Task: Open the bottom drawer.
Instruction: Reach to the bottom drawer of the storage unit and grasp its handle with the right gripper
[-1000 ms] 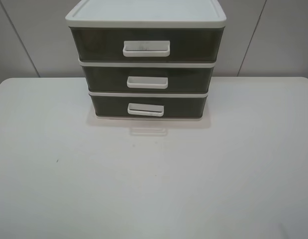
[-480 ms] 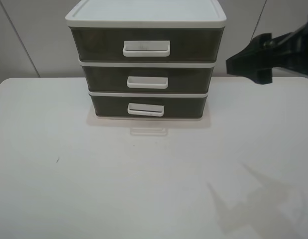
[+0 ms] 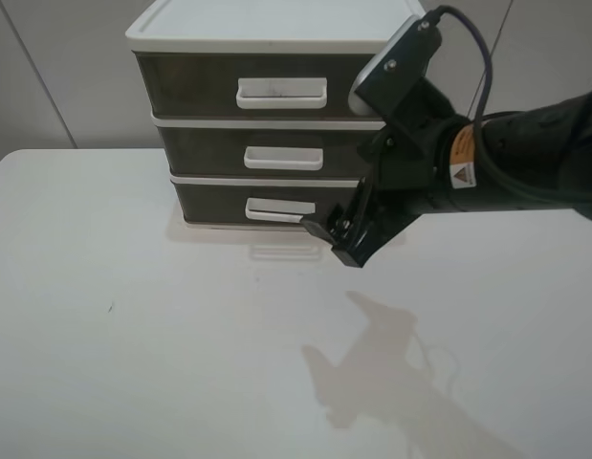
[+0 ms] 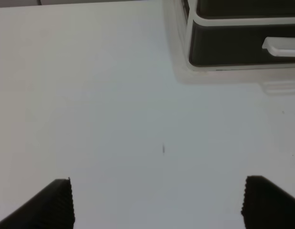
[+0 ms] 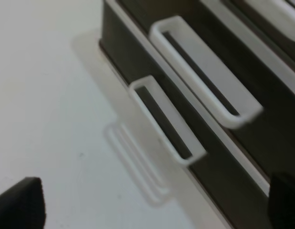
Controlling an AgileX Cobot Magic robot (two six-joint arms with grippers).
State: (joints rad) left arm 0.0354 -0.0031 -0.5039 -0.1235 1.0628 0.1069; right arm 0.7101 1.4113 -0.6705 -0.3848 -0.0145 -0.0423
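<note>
Currently hovering with the right gripper (image 3: 336, 241) spread wide and empty just in front of the bottom drawer (image 3: 219, 203), shut flush in the chest (image 3: 276, 24), near its white handle (image 3: 279, 210). Holding the left gripper (image 4: 161, 205) likewise parted above the table (image 4: 90, 95).

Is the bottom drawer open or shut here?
Shut. The bottom drawer sits flush in the chest; the open right gripper is near its handle, not gripping it.

Right hand (image 3: 332, 239) swung in from the right — now before the bottom drawer (image 3: 214, 203)
</note>
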